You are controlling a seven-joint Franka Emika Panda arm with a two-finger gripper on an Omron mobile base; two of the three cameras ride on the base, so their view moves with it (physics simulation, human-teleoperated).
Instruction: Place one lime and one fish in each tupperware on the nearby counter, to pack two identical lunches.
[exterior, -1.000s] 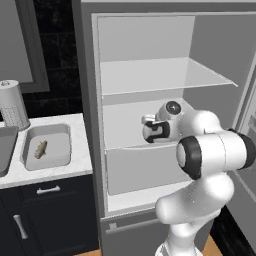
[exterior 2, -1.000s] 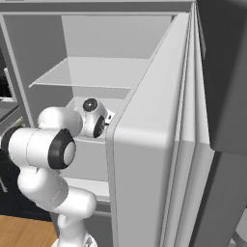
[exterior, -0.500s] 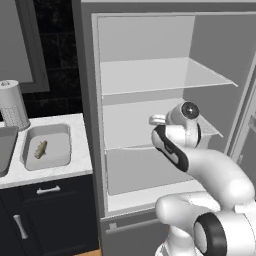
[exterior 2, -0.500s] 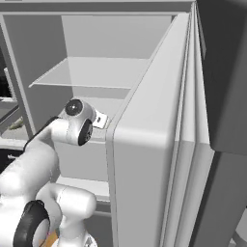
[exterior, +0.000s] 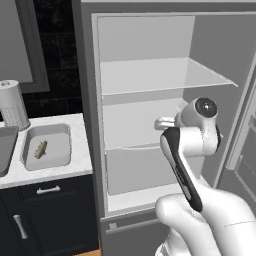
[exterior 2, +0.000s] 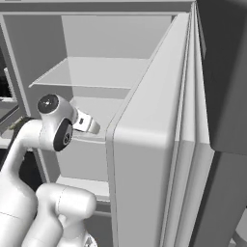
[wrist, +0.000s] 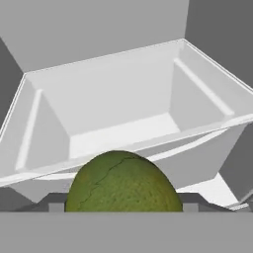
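A green lime [wrist: 123,183] sits right at the bottom of the hand view, between the dark fingertips [wrist: 53,201] of my gripper [wrist: 122,201], which is shut on it. Beyond the lime lies a pale fridge drawer [wrist: 123,113]. In the left base view my hand [exterior: 165,122] reaches into the open fridge at middle-shelf height; the right base view shows the hand [exterior 2: 87,124] too. On the white counter [exterior: 75,167] stands a grey tupperware [exterior: 62,159] with a brownish fish [exterior: 41,149] in it. Another grey tub [exterior: 5,152] is cut off by the left edge.
A paper towel roll [exterior: 12,105] stands at the back of the counter. The fridge has a glass shelf [exterior: 160,75] above my hand. Its open door [exterior 2: 154,144] stands close on the right. Dark cabinets [exterior: 45,210] sit under the counter.
My arm has refolded: the wrist swung to the right and the forearm now rises from below. The hand has stayed at the middle shelf's height, shifted slightly right.
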